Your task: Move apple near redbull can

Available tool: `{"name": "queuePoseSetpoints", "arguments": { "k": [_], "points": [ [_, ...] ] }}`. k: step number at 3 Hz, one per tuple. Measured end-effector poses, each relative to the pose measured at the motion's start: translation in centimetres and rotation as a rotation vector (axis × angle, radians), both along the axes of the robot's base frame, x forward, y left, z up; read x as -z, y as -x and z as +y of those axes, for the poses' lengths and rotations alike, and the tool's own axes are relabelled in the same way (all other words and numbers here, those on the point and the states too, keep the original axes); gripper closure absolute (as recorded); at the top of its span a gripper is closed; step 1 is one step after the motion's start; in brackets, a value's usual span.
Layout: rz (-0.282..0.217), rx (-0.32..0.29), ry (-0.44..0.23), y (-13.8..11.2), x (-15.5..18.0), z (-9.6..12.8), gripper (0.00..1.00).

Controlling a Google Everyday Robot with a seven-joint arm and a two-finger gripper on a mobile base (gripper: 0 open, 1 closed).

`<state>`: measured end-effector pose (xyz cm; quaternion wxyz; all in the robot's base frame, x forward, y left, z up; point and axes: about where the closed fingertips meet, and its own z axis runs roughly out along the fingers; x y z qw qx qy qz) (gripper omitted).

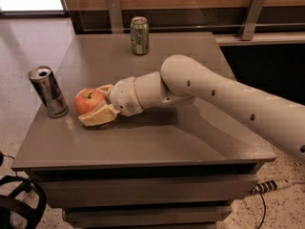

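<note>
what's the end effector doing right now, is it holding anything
end effector: opening around the apple, low at the left side of the table, beside the redbull can.

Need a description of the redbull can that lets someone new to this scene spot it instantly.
On the grey table, look to the left edge, just left of the apple that the gripper is releasing. The redbull can stands upright there, slim, silver and blue with red marking. The only other can, the green can at the far edge, is shorter.
</note>
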<state>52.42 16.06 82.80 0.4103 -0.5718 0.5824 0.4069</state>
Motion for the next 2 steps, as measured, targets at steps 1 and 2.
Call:
{"name": "queuePoseSetpoints", "arguments": {
  "k": [1, 2],
  "points": [
    [0.000, -0.006, 0.000, 0.16, -0.01, 0.26, 0.13],
    [0.000, -0.009, 0.000, 0.26, -0.01, 0.41, 0.00]
  ]
}}
